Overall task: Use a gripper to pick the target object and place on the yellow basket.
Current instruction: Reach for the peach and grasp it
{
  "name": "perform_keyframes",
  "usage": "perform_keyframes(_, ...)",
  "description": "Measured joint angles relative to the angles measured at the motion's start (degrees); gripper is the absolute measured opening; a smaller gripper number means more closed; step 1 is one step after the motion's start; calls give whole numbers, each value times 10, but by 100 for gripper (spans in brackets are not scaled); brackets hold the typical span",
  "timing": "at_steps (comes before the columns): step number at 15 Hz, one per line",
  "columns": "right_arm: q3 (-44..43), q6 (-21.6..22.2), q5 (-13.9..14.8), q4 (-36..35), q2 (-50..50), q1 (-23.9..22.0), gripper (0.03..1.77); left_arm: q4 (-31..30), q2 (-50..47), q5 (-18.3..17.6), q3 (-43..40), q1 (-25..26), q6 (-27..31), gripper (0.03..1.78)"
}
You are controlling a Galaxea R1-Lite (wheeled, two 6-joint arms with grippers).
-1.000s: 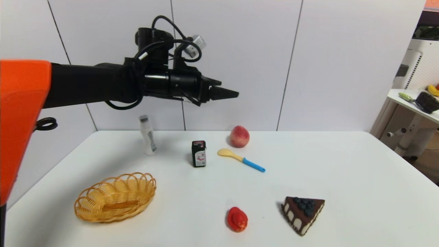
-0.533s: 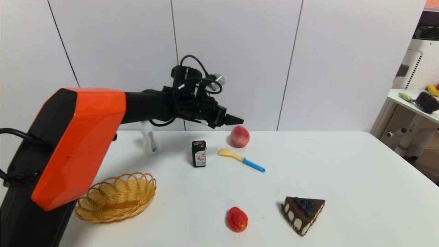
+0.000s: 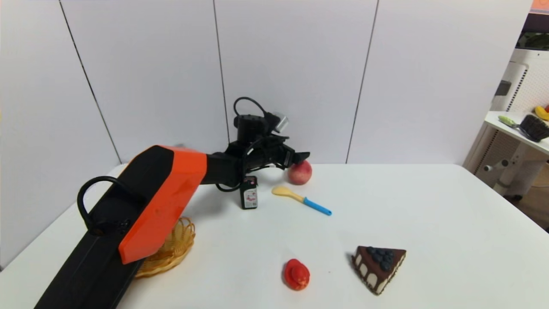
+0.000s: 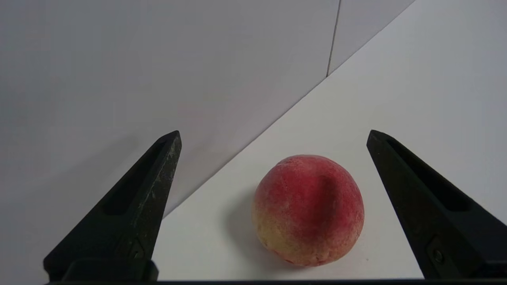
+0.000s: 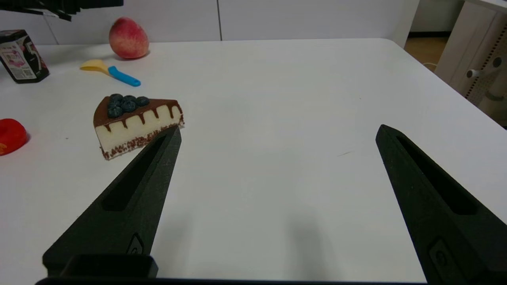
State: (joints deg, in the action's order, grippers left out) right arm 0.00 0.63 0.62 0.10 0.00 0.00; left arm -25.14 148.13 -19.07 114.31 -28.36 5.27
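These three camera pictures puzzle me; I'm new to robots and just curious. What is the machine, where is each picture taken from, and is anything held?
It is a two-armed robot. The head view looks down at a white table. The black left gripper is open, above the round pinkish-red peach; its wrist camera shows the peach between the fingers, untouched. The right gripper hovers open near a chocolate cake slice. The yellow wicker basket sits partly behind the arm. Nothing is held.

The left tool (image 3: 300, 156) reaches out just above the peach (image 3: 299, 171) at the far side of the white surface (image 3: 429, 223). The black-and-orange arm (image 3: 158, 201) hides most of the yellow basket (image 3: 178, 244).
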Motion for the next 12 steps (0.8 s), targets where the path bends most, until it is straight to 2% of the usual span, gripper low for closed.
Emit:
perform_keyframes(5,0,0,0,0,0,0,170,0,14,0,0,-10,-9,169)
perform_keyframes(12,0,0,0,0,0,0,170,-1,20,-1,0,-17,-49,169)
